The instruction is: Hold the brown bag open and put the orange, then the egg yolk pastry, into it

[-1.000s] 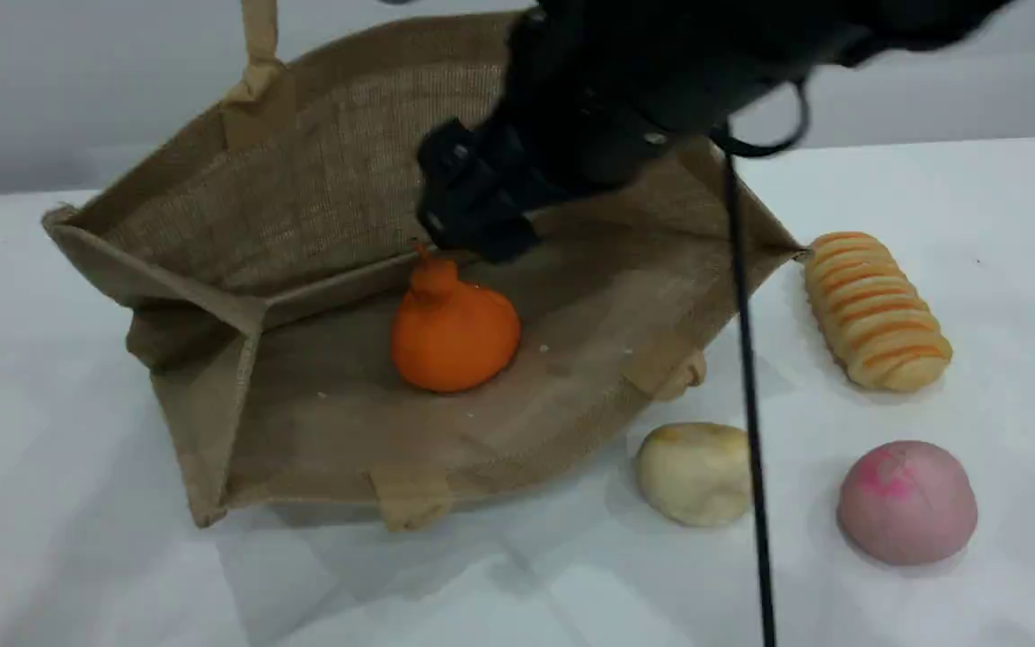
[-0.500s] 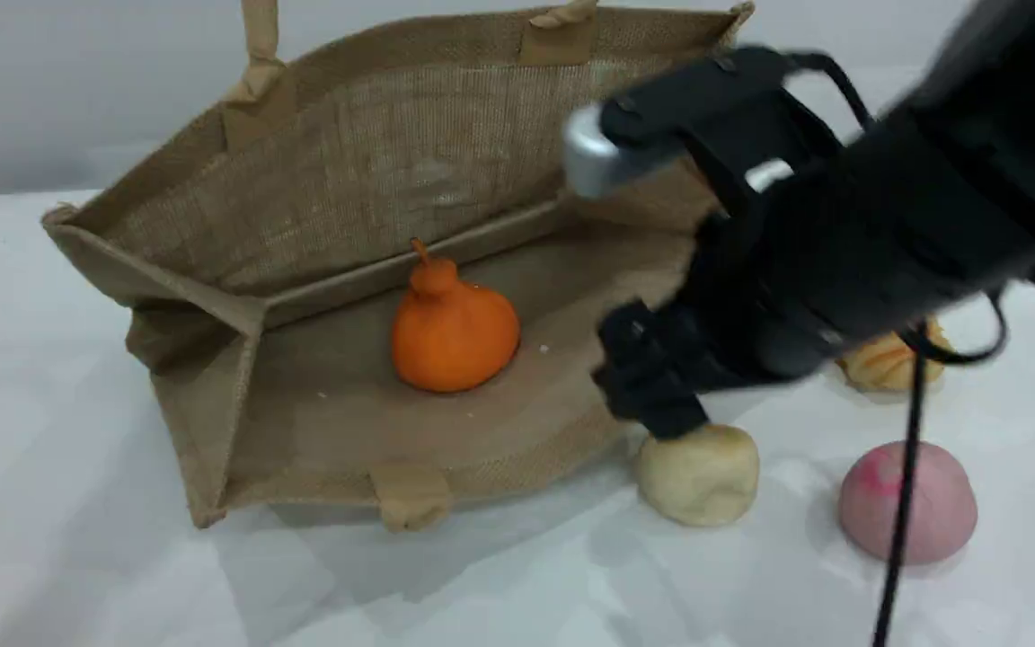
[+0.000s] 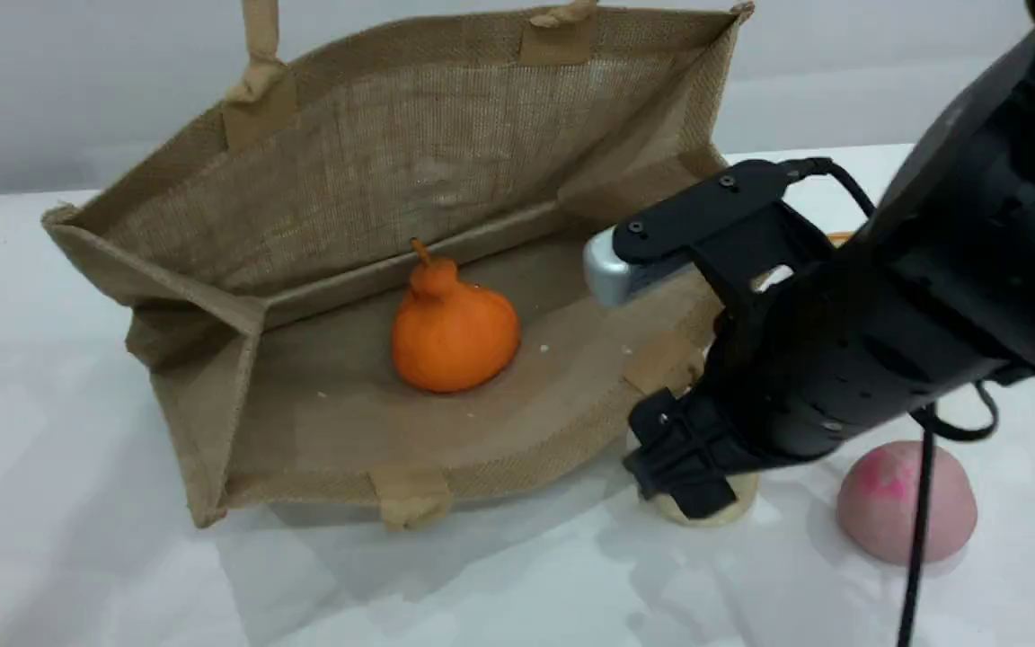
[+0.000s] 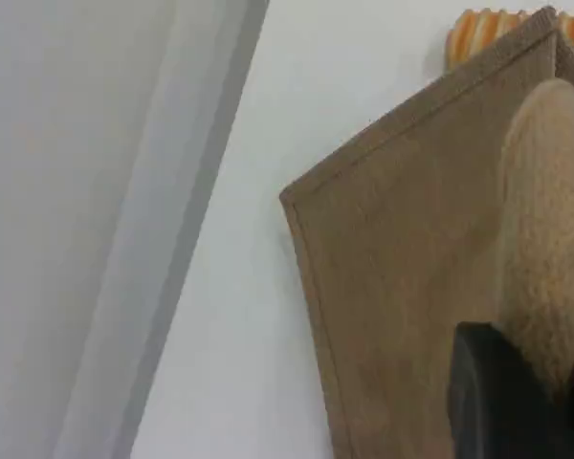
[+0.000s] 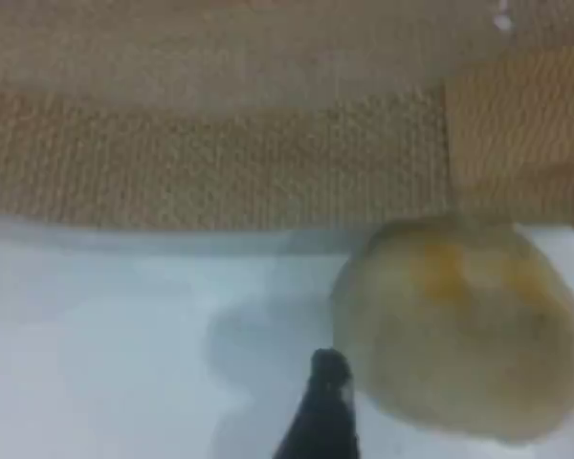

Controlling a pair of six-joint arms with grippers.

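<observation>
Coarse, matt woven cloth is seen on the brown bag (image 3: 446, 162); the orange (image 3: 453, 331) is smooth and matt; a glossy white finish is shown by the table (image 3: 77, 575).

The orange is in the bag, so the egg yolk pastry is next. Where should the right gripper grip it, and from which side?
Probably from above, across the egg yolk pastry at its widest middle. It is a squat round ball sitting free on the table, close beside the brown bag, so a top approach avoids the bag wall. The open right gripper is already over it.

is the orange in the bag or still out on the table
In. The orange sits on the inner wall of the brown bag, which lies on its side with its mouth open.
</observation>
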